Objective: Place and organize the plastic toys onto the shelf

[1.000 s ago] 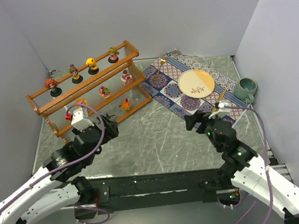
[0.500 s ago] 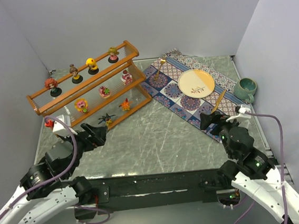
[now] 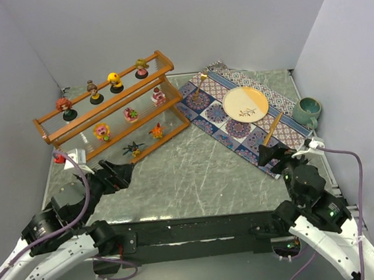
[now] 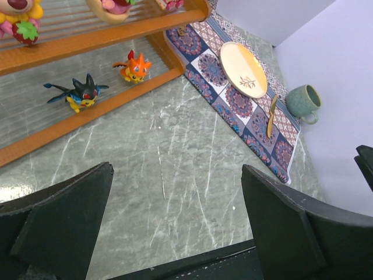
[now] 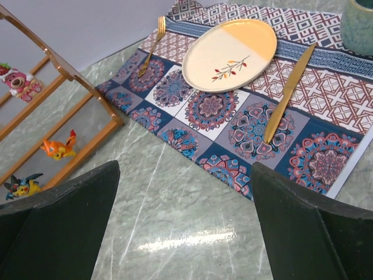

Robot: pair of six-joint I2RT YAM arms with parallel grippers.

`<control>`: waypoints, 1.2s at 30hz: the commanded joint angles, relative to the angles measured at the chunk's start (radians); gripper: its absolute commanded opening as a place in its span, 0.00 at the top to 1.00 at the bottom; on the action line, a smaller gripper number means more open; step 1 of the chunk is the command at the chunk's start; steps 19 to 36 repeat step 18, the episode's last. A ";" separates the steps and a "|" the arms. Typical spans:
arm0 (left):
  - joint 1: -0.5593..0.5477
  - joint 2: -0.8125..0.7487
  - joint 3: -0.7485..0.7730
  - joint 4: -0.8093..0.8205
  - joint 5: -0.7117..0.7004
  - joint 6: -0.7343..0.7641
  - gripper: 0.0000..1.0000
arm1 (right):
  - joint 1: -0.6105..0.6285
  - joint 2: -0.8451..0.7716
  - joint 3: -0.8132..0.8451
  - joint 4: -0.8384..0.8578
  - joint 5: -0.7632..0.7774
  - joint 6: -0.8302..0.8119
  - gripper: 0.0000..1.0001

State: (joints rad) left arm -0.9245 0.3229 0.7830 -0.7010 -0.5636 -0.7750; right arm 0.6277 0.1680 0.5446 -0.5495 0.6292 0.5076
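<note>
The small plastic toys all stand on the long three-tier shelf (image 3: pixel 107 102) of orange-brown wooden rails and clear ribbed panels, at the far left of the table. Four big-headed dolls (image 3: pixel 94 91) are on the top tier and three pink flowery figures (image 3: pixel 131 113) on the middle one. The black spiky figurine (image 4: pixel 77 93) stands near the orange figurine (image 4: pixel 135 65) on the lowest tier.

No toy is seen on the green marbled tabletop (image 3: pixel 196 169), so the placing seems finished. At most, the spacing could be made more even.

The left gripper (image 4: pixel 176 175) is spread wide and carries nothing, raised before the shelf's near rail. The right gripper (image 5: pixel 185 172) is equally wide and empty, by the near edge of the patterned blue mat (image 3: pixel 219 115). Between them lies open tabletop, but any reach to the tiers must pass over the front rails.
</note>
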 commanded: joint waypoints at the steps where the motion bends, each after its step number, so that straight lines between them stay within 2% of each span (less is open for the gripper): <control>1: -0.002 -0.015 -0.014 0.012 0.013 -0.015 0.03 | -0.006 -0.019 0.051 -0.026 0.032 0.028 0.00; 15: 0.000 -0.085 -0.057 0.005 -0.061 -0.043 0.03 | -0.006 -0.025 0.054 -0.033 0.023 0.037 0.00; 36: -0.002 -0.094 -0.060 0.020 -0.059 -0.027 0.03 | -0.005 -0.021 0.055 -0.030 0.026 0.034 0.00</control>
